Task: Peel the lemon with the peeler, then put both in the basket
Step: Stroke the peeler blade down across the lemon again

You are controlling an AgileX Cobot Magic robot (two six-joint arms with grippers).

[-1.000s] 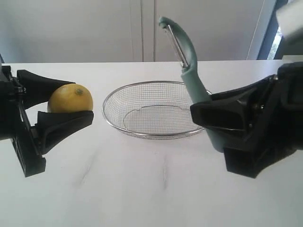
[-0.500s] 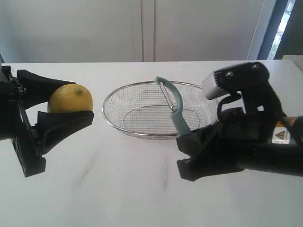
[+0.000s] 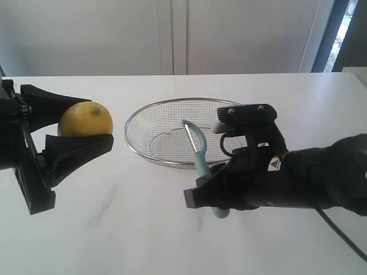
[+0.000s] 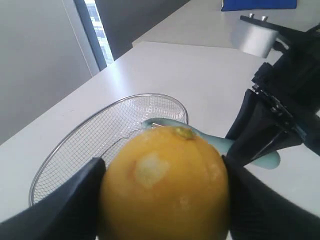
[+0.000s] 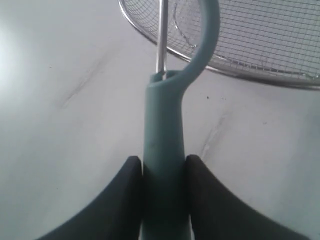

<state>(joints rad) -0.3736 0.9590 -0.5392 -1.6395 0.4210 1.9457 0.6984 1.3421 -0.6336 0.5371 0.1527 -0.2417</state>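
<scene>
My left gripper [image 3: 94,122] holds the yellow lemon [image 3: 86,119] in the air at the left, shut on it from above and below. In the left wrist view the lemon [image 4: 165,185] fills the space between the black fingers [image 4: 85,190] and shows only a pale glint of light on its unpeeled skin. My right gripper [image 3: 209,195] is shut on the teal handle of the peeler [image 3: 200,163], low over the table in front of the wire basket [image 3: 137,114]. The peeler's [image 5: 164,120] looped head and blade tilt up over the basket's [image 5: 260,40] near rim. A wide gap separates lemon and peeler.
The white table [image 3: 114,240] runs under both arms. The right arm's black body and cable [image 3: 338,229] lie at the front right. A pale wall and a dark window frame [image 3: 324,34] stand behind.
My right gripper has swung down and to the left with the peeler, from raised at the basket's right to low before its near rim. The left gripper and lemon have not moved.
</scene>
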